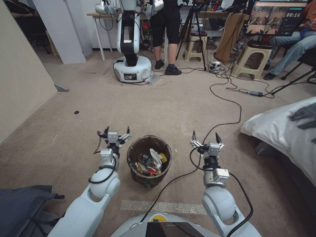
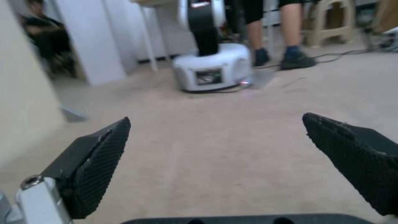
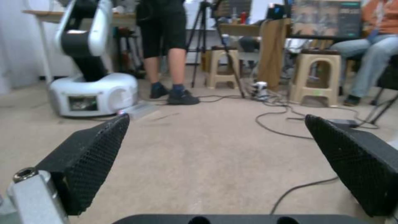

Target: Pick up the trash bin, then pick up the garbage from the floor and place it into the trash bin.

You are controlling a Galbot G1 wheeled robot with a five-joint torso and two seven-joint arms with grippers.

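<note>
Bin (image 1: 149, 161) stands on the carpet (image 1: 158, 108) between our two arms, close in front of our base. Dark bag wraps its rim. Inside we see the garbage (image 1: 150, 162): a clear bottle, wrappers in red and yellow, something white. We make out no other litter on the carpet nearby, bar a small dark speck off to the left.

Left gripper (image 1: 117, 131) hovers just beside the bin's left rim, jaws spread wide, nothing between them. Right gripper (image 1: 206, 137) sits further off on the bin's right, jaws also wide and empty. Both wrist views look forward over bare carpet between the black textured pads (image 2: 99, 161), toward another robot's base (image 2: 213, 70).

Handling, as we judge it: the bin looks like thin plastic, light even with its load, so weight should be no trouble. The wall is round and likely smooth; a squeeze across the body would slip or flex. The rim is the stiffest part and the best hold, one finger inside, one outside. The bag there is slick and loose, so it may slide or bunch under the pads. A one-sided hold will let the bin tilt; keep it slow so nothing spills.

A cable (image 1: 174, 179) runs on the floor just right of the bin.
</note>
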